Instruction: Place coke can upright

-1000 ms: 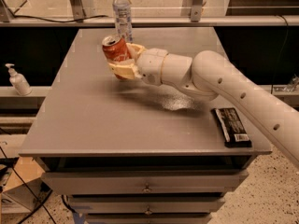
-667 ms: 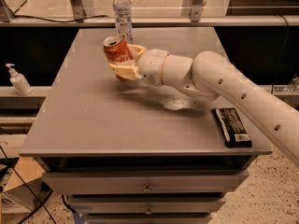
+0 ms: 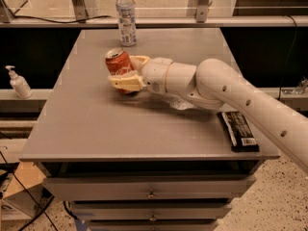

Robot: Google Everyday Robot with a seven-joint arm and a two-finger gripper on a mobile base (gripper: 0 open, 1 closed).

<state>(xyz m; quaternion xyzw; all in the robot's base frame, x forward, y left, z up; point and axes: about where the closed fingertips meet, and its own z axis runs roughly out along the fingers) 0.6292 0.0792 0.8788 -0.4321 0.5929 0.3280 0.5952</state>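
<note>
The robot's cream-coloured two-finger gripper (image 3: 123, 71) sits over the rear left part of the grey metal tabletop (image 3: 96, 124), reached in from the right on a thick white arm (image 3: 250, 105). Its fingers are spread wide around the small red aluminium coke can with a silver top (image 3: 118, 61). One pale finger (image 3: 126, 83) crosses the can's near lower side, and the other shows behind the can on its far side. The can stands between them with its silver end up, leaning a little toward the left. Its lower end is at the table surface, but the near finger hides whether it rests there.

Behind the can, near the table's back edge and apart from the gripper, a tall clear plastic bottle with a white label (image 3: 126, 16) stands upright. Under the arm's wrist lies a crumpled piece of clear wrapping (image 3: 180, 102). A flat black packet with a white label (image 3: 238, 130) lies at the table's front right edge. Off the table to the left, a small white pump bottle (image 3: 18, 83) stands on a lower ledge. Grey drawers (image 3: 151, 194) sit under the tabletop.
</note>
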